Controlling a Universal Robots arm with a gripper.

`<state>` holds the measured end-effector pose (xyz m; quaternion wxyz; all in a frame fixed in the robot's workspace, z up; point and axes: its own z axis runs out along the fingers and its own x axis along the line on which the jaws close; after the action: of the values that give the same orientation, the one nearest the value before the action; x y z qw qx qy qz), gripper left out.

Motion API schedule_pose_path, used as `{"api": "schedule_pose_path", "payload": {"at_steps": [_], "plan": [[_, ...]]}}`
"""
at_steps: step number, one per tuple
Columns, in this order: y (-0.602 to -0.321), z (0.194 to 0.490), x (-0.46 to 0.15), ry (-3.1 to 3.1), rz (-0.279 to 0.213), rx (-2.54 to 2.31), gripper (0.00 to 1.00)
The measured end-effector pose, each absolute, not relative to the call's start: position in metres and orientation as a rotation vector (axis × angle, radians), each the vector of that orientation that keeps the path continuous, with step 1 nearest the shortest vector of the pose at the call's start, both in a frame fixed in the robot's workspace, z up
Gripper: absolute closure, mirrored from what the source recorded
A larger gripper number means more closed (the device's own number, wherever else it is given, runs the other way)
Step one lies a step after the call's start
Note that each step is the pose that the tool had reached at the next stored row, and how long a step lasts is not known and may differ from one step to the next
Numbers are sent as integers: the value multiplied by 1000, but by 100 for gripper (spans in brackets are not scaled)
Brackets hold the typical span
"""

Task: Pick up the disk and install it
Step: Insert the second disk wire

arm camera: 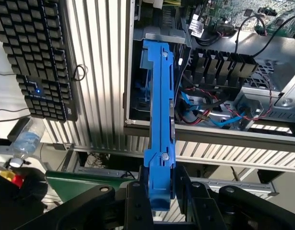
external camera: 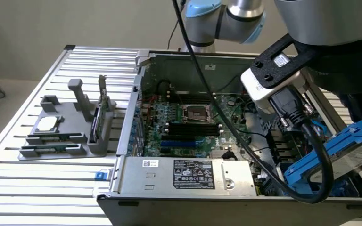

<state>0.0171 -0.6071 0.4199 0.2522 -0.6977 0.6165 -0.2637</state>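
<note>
Blue-railed disk (arm camera: 159, 120), stiff, fairly heavy, fragile; claw (arm camera: 159, 201) clamps its rail end, drive bay (arm camera: 137, 96) just beyond.

Probably lab: open computer case (external camera: 244, 141) on slatted aluminium table (external camera: 36, 188).

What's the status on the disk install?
Gripper shut on the disk, blue rail up. Disk hangs over the open computer case, at the drive bay corner, not seated. Loose cables lie in the bay.

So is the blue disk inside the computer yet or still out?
Still out. The disk sits clamped in the gripper, tilted above the computer case.
</note>
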Motion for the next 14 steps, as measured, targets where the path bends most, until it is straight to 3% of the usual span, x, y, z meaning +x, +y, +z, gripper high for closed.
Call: {"api": "schedule_pose_path", "payload": {"at_steps": [14], "plan": [[-607,420,14,1666,-731,-1886,66]]}}
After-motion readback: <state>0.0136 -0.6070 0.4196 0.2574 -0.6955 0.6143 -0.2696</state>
